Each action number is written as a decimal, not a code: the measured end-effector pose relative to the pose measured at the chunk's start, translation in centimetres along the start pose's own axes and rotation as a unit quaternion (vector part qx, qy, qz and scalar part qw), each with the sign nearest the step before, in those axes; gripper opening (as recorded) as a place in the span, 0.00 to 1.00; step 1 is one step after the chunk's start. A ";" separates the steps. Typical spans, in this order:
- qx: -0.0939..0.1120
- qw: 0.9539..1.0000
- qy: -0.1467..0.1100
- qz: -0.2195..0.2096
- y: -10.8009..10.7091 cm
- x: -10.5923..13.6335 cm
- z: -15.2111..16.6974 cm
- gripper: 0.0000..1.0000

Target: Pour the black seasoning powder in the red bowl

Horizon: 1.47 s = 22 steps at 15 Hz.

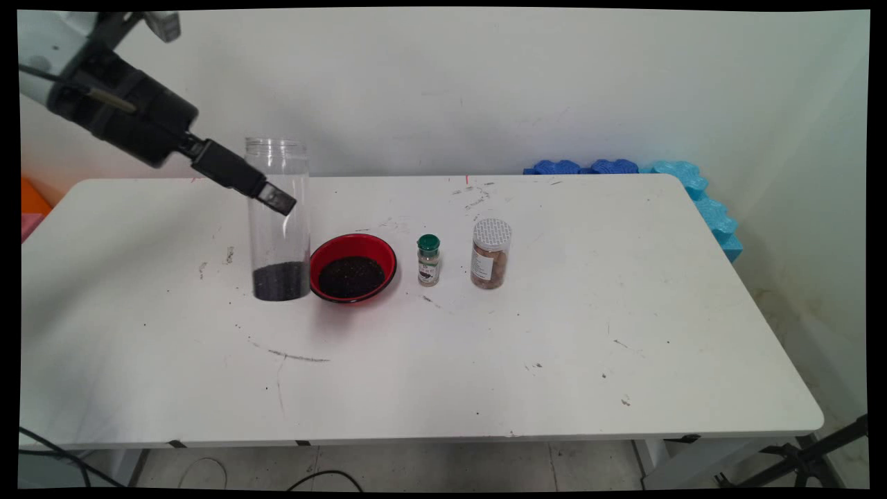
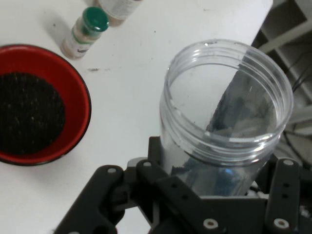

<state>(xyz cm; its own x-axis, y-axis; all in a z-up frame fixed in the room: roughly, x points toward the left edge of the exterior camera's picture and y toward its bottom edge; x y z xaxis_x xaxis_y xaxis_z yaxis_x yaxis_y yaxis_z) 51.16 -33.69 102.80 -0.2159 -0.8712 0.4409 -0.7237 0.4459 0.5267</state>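
A tall clear jar [image 1: 278, 220] is held upright in my gripper above the white table [image 1: 485, 360] with a layer of dark grains at its bottom. My gripper [image 1: 276, 199] reaches in from the upper left and sits at the jar's upper half, partly in front of it. In the hand view the open mouth of the jar [image 2: 226, 97] rises just above the black linkage [image 2: 161, 195]. Just right of the jar, a red bowl [image 1: 353, 267] [image 2: 73, 92] holds dark grains.
A small green-capped spice bottle [image 1: 428, 260] [image 2: 85, 30] stands right of the bowl. Beyond it is a clear jar with a white lid and brown contents [image 1: 490, 254]. Blue foam pieces [image 1: 693, 187] lie at the table's far right corner.
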 end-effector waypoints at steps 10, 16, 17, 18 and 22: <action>0.001 0.979 -0.021 -0.202 -2.3 0.2 3.5 0.00; -0.017 0.932 -0.034 -0.359 -3.2 -0.1 5.2 0.00; -0.018 0.923 -0.034 -0.384 -3.4 -0.2 5.5 0.00; -0.019 0.911 -0.033 -0.410 -3.7 -0.2 5.8 0.00; -0.026 0.876 -0.034 -0.480 -4.5 -0.3 6.8 0.00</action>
<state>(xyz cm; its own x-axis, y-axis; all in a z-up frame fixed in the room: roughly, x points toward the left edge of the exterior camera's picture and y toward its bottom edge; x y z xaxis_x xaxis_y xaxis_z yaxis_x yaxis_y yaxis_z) 49.99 -36.79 95.32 0.4364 -0.8590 -0.2676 -0.5618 -0.4924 0.6648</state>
